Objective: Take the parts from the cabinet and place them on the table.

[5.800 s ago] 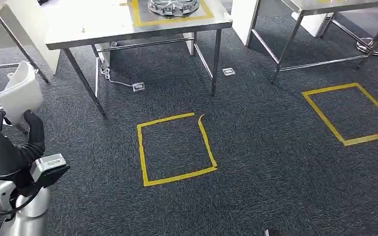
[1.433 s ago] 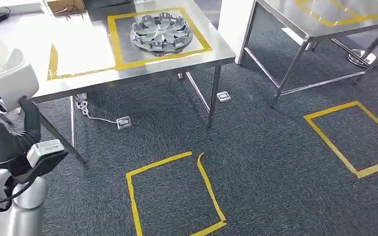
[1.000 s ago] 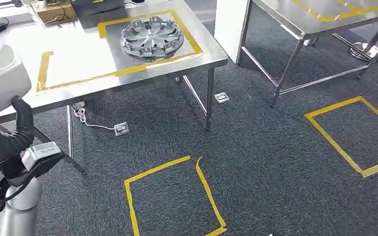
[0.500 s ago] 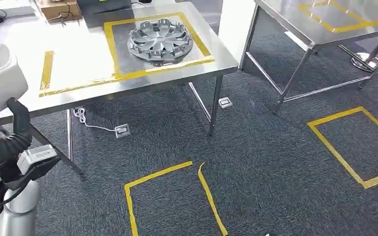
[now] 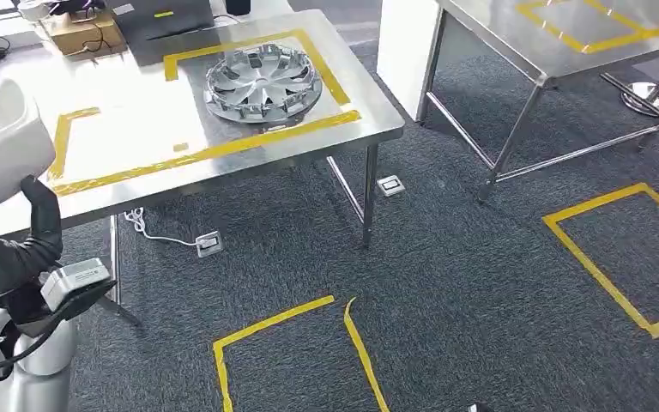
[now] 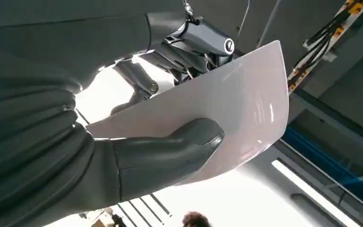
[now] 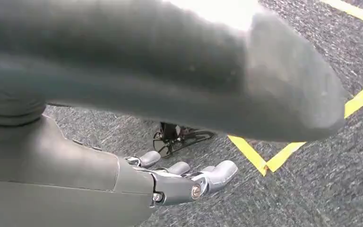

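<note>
My left hand (image 5: 19, 243) holds a white curved plastic part (image 5: 9, 146) raised at the far left of the head view, beside the steel table's near left corner. In the left wrist view the thumb (image 6: 170, 156) presses on the part's glossy face (image 6: 238, 101) and darker fingers sit behind it. The steel table (image 5: 129, 137) carries yellow tape frames, and a silver hubcap (image 5: 262, 81) lies in the right-hand frame. My right hand (image 7: 184, 182) hangs over the carpet, fingers apart and holding nothing.
A second steel table (image 5: 515, 34) stands at the upper right, past a white pillar (image 5: 403, 43). Yellow tape squares mark the carpet (image 5: 283, 360) (image 5: 626, 257). Floor sockets with a cable (image 5: 208, 244) lie under the table. A cardboard box (image 5: 81, 30) and a dark laptop (image 5: 172, 17) sit at its far edge.
The camera has moved, so the table now looks nearer and more of its top shows. My left hand still holds the white part, raised at the left.
</note>
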### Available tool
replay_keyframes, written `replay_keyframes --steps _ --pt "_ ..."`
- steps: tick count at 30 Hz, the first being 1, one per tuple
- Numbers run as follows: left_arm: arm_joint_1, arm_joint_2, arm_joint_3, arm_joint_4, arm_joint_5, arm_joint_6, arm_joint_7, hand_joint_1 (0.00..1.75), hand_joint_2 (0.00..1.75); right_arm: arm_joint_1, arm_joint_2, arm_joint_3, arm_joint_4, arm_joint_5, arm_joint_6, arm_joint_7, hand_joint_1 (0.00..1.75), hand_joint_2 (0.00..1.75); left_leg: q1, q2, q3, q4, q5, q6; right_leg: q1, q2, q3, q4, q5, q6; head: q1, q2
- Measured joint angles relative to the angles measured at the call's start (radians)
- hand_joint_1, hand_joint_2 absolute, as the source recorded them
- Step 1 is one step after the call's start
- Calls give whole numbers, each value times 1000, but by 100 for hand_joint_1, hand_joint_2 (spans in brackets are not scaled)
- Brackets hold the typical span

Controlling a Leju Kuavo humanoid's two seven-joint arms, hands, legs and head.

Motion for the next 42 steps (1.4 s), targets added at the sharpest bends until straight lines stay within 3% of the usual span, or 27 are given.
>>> replay_keyframes --steps 1,3,4,5,6,9,10,12,14,15,16,17,20,21,25,26,28,30,31,32,33,35,36,37,38,40,42 --pt "2 -1 0 2 0 0 0 175 175 0 0 0 0 1 -2 1 0 0 0 0 -9 -19 16 3 2 -1 14 0 -10 0 -1 0" --pt "2 -2 0 3 0 0 -1 175 175 0 0 0 0 2 -3 1 0 0 -3 3 22 -148 111 16 4 -6 44 0 -32 1 0 0" --pt "2 -2 0 2 0 0 -1 175 175 -1 0 0 0 2 -3 1 0 0 -7 14 46 -230 177 26 5 -12 59 0 -44 2 -1 0" --pt "1 -3 0 3 0 0 -2 175 175 1 2 1 0 2 -3 0 0 0 -16 48 51 -288 230 37 6 -16 61 0 -54 5 0 0" --pt "0 -3 0 5 0 0 -4 175 175 -1 2 1 0 3 -3 -2 0 0 -19 48 50 -293 199 38 10 -17 69 2 -61 13 -1 0" --pt "1 -9 0 4 2 0 -5 175 175 -3 2 3 0 5 -3 -2 0 0 -16 19 63 -298 209 52 10 -32 80 7 -62 29 2 0" --pt "1 -13 1 3 3 0 -6 175 175 -5 -2 4 0 8 -3 -2 0 0 -8 10 79 -306 207 55 13 -32 65 37 -60 34 1 0" --pt "-1 -18 1 5 3 0 -8 175 175 -8 -2 5 0 9 -3 -3 0 0 -5 6 94 -309 197 67 6 -12 -9 160 -55 48 8 0" --pt "2 -25 1 10 3 0 -9 175 175 -9 -3 5 0 8 -2 -18 0 0 -4 -7 103 -309 183 68 -5 -10 -111 287 -130 61 7 0" --pt "6 -27 1 13 3 0 -10 175 175 -8 -5 5 0 8 5 -24 0 0 -4 -13 110 -309 176 66 -9 -10 -143 315 -159 65 8 0" --pt "8 -28 1 14 3 0 -11 175 175 -7 -6 5 0 9 9 -27 0 0 -2 -18 118 -308 169 64 -11 -10 -157 308 -156 68 7 0" --pt "8 -30 1 16 3 0 -11 175 175 -5 -7 5 0 9 13 -30 0 0 -1 -20 128 -307 160 61 -14 -10 -154 266 -127 69 8 0" --pt "7 -36 1 18 3 -1 -12 175 175 -3 -12 5 0 -1 11 -30 0 0 3 -23 152 -305 130 44 -20 -9 -80 19 68 71 9 0" --pt "7 -38 0 19 3 -3 -12 175 175 -3 -12 5 0 -2 16 -30 0 0 0 -27 166 -298 121 37 -14 -11 -84 12 36 63 9 0" --pt "5 -44 -1 21 3 -9 -13 175 175 1 -12 5 0 -6 18 -31 0 0 1 -26 178 -285 112 11 -14 -6 -55 13 40 30 9 0" --pt "5 -45 -1 22 3 -9 -13 175 175 3 -13 5 0 -7 19 -31 0 0 3 -14 168 -253 109 9 -14 -7 -44 9 35 22 7 0" --pt "0 -45 -2 23 4 -9 -15 175 175 3 -14 5 0 -7 30 -30 0 0 3 -5 86 -121 78 2 -13 -6 -34 9 23 13 2 0" --pt "3 -45 -2 27 5 -9 -14 175 175 5 -14 5 0 -2 37 -29 0 0 3 -4 -2 -4 7 0 -10 -6 -22 10 9 11 2 0" --pt "6 -45 -2 30 6 -9 -14 175 175 8 -14 5 0 -1 39 -29 0 0 3 -3 -21 3 5 1 -8 -6 -13 10 1 11 2 0" --pt "6 -45 -2 31 6 -9 -14 175 175 10 -14 5 0 -1 40 -28 0 0 2 -2 -18 -30 31 4 -6 -6 -1 10 -7 11 2 0" --pt "5 -45 -2 31 6 -9 -14 175 175 12 -14 5 0 -1 43 -27 0 0 1 -2 1 -94 80 10 -5 -6 11 10 -16 12 2 0" --pt "5 -45 -2 31 6 -9 -14 175 175 12 -14 5 0 -1 49 -23 0 0 -5 2 56 -259 199 26 -4 -7 34 9 -34 15 2 0" --pt "7 -45 -2 31 6 -9 -14 175 175 11 -13 5 0 0 49 -18 0 0 -12 5 58 -283 193 28 0 -6 42 13 -42 21 3 0" --pt "7 -45 -3 32 6 -8 -15 175 175 10 -13 5 0 0 49 -18 0 0 -13 6 59 -283 163 33 -1 -6 40 10 -48 29 0 0" --pt "8 -45 -3 29 6 -8 -14 175 175 11 -14 5 0 1 49 -17 0 0 -14 4 67 -288 184 40 -1 -8 42 6 -54 37 -1 0" --pt "7 -45 -3 27 6 -7 -15 175 175 12 -14 5 0 2 49 -17 0 0 -7 -1 88 -291 187 52 2 -7 54 23 -47 45 1 0" --pt "5 -47 -2 24 6 -6 -14 175 175 10 -16 5 0 2 50 -18 0 0 -4 0 105 -298 180 63 -2 -5 20 94 -64 54 4 0"
